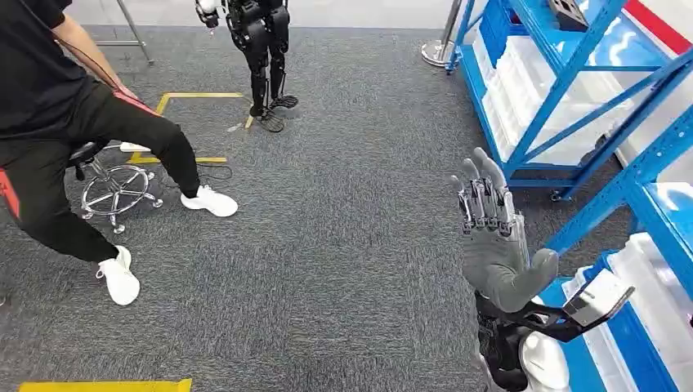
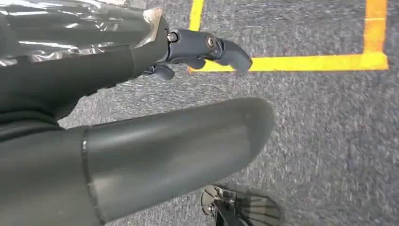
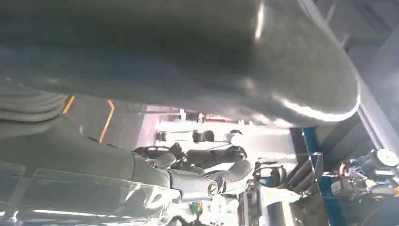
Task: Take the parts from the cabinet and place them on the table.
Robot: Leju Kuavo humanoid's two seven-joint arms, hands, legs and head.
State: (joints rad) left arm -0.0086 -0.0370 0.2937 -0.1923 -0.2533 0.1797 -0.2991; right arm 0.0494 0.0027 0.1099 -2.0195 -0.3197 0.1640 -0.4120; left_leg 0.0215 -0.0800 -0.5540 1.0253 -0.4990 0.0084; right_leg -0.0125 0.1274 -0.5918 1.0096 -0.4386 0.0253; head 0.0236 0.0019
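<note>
My right hand is raised in front of me with its fingers straight and apart, holding nothing. It hangs just left of the blue cabinet rack, whose shelves carry white bins. A dark part lies on an upper shelf at the far right. In the right wrist view the right hand's thumb and fingers are spread with nothing between them. My left hand hangs over grey carpet, fingers loosely extended and empty.
A person in black sits on a wheeled stool at the left, legs stretched onto the carpet. Another dark robot stands at the back. Yellow tape lines mark the floor. A nearer blue shelf stands at my right.
</note>
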